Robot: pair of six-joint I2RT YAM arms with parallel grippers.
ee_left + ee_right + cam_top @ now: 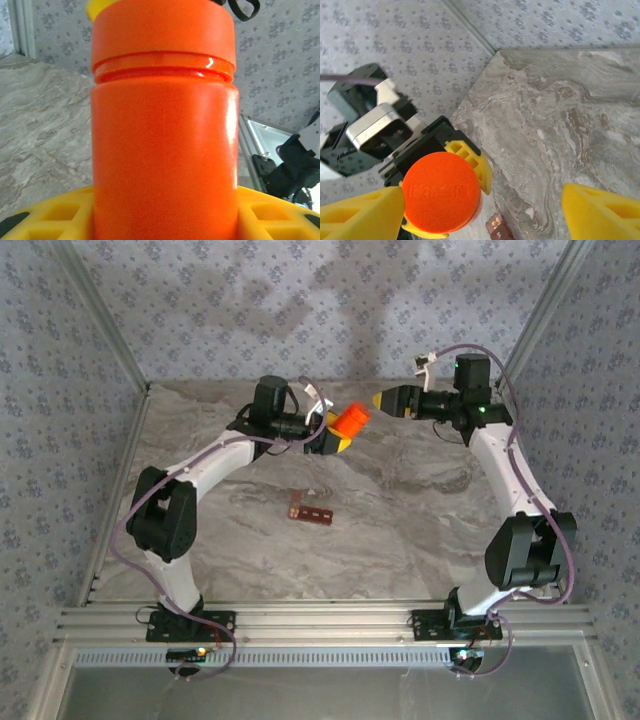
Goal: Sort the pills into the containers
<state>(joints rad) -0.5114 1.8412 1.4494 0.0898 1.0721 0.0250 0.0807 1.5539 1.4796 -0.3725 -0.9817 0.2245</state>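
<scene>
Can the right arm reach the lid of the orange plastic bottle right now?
Probably yes: the left end effector holds the orange cylindrical plastic bottle with its round lid facing the open right end effector, nothing between.

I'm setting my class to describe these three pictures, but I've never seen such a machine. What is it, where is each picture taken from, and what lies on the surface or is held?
These are two robot arms bolted at the near edge of a marble table. The wide picture looks down from above and behind them. The other two come from a camera on each wrist, so yellow fingers show at the bottom. The left gripper is closed on an orange bottle, held in the air with its lid toward the right arm. The right gripper is open and holds nothing. On the table lies a small red-brown strip of compartments: the containers.
</scene>
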